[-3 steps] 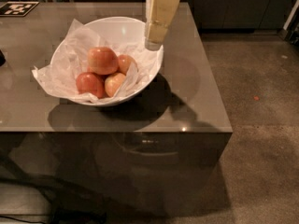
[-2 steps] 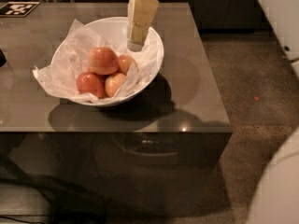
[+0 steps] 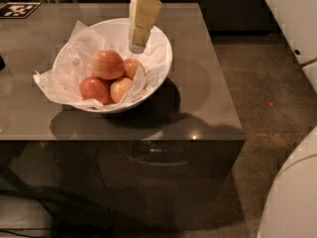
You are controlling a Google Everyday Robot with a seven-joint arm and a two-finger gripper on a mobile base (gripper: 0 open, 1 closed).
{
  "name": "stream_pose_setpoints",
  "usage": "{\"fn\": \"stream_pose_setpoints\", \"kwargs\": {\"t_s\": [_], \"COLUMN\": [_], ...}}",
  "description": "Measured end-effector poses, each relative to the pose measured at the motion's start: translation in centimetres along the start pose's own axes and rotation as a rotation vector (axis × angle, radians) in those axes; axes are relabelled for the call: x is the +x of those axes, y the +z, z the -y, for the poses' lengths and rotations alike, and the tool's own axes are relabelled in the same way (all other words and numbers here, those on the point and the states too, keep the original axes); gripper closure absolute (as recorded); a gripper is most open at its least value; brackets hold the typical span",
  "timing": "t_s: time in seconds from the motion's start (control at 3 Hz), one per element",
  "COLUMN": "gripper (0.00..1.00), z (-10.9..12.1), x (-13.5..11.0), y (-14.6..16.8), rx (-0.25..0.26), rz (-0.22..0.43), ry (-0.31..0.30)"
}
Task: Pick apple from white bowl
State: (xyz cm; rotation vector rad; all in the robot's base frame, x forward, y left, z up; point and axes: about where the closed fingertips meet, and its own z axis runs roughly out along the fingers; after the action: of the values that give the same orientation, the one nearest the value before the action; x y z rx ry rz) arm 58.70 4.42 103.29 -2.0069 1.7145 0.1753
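Gripper (image 3: 136,44), cream-coloured, hung tip-down over rear of white bowl (image 3: 167,63), just above the fruit; open or closed, couldn't tell. Apple (image 3: 108,64), biggest, round, pinkish-red w/ yellow-orange blush, sat atop the pile, centre-left in bowl. Bowl glossy, deep, lined w/ crumpled paper (image 3: 64,78). 4 apples, 1 bowl, on smooth grey table (image 3: 203,78).

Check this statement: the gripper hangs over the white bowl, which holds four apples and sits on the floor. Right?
No. The camera view shows the white bowl sitting on the grey table, not the floor. The gripper does hang over it, and it holds four apples.
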Motion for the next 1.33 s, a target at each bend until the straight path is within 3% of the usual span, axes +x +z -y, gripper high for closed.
{"fn": "stream_pose_setpoints", "kwargs": {"t_s": [0.67, 1.33], "gripper": [0.0, 0.0], "z": [-0.9, -0.3], "x": [-2.5, -2.7], "y": [10.0, 10.4], "rx": [-0.212, -0.172], "rz": [0.054, 0.069], "ry": [-0.114, -0.111]}}
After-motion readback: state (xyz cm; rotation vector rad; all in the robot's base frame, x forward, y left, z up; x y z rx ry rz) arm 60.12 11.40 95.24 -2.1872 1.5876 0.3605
